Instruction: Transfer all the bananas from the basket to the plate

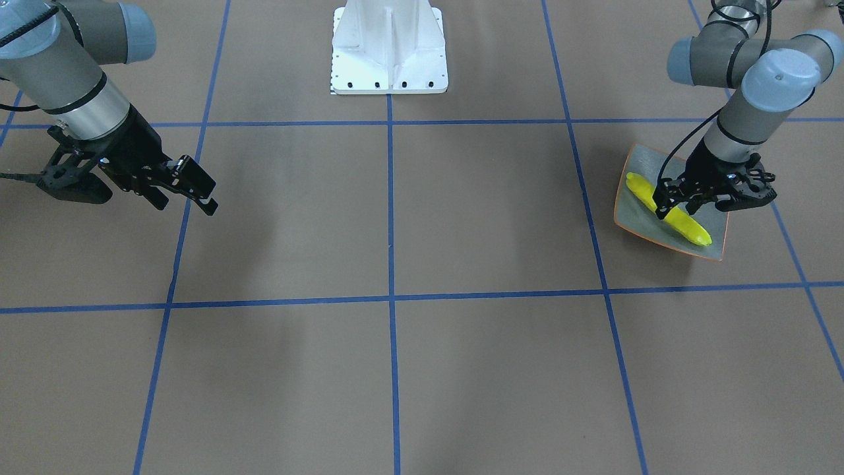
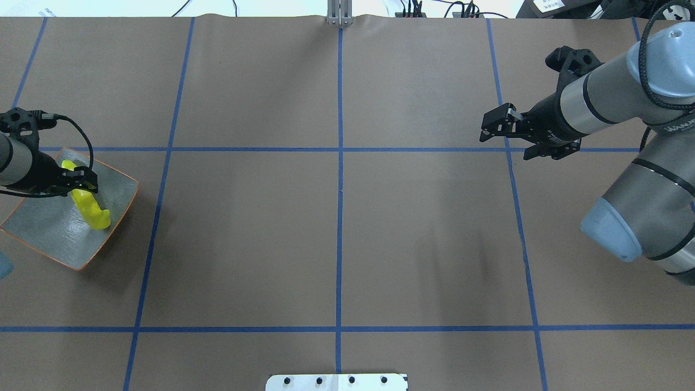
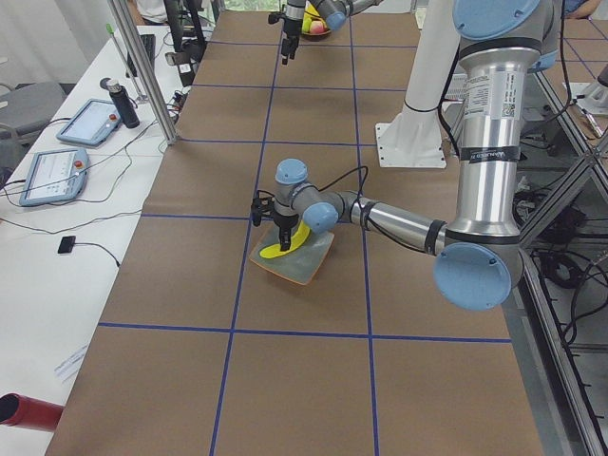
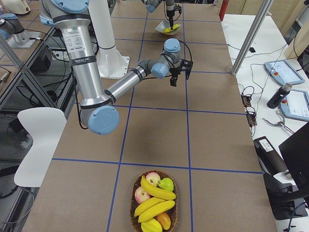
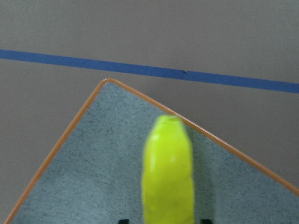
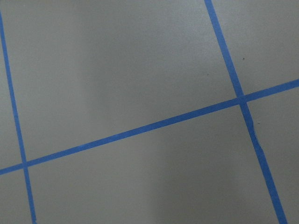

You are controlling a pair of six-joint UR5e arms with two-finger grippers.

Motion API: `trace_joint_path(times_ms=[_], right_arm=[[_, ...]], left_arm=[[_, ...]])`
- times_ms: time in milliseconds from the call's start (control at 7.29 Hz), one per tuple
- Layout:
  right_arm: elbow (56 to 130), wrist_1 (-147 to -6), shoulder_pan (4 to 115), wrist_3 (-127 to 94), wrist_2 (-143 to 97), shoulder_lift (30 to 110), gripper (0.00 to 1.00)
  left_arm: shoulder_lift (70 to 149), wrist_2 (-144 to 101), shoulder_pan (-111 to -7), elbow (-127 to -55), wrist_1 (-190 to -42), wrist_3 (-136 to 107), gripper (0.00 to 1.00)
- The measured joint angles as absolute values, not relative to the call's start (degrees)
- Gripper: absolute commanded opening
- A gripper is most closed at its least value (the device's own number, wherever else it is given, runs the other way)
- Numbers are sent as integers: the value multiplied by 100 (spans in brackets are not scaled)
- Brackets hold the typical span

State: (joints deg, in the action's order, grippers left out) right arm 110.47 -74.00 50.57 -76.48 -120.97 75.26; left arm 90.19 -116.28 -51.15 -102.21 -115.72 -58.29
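A square grey-green plate (image 1: 639, 218) with an orange rim sits at the table's left end. One yellow banana (image 1: 686, 224) is just dropping onto the plate (image 5: 88, 182). My left gripper (image 1: 672, 201) hangs low over this banana (image 5: 168, 177), open, a fingertip on either side with small gaps. The wicker basket (image 4: 136, 223) stands at the table's right end and holds several bananas (image 4: 157, 189) with other fruit. My right gripper (image 2: 491, 129) hovers open and empty above bare table, well away from the basket.
Apples (image 4: 143, 194) and other fruit share the basket. The robot's white base (image 1: 389, 49) stands at the table's rear middle. Blue tape lines (image 2: 339, 217) grid the brown tabletop. Tablets and cables lie on side benches (image 3: 57, 161).
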Motion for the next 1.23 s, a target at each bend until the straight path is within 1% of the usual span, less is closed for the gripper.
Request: trace_joint_path(times_ms=[274, 549, 960, 1235], right_arm=[[11069, -7395, 5272, -7458, -12102, 7745, 100], [11103, -7394, 5791, -6496, -12185, 8347, 100], [11070, -7409, 7151, -4663, -12801, 9597, 99], [10966, -7431, 7877, -4180, -13078, 10283, 100]], left_arm=[[9023, -11684, -5133, -10638, -11545, -5846, 84], [9017, -11937, -5212, -11012, -11533, -5847, 92], [9047, -12212, -5314, -11052, -11531, -5847, 93], [9097, -12224, -5310, -11024, -11526, -5845, 95]])
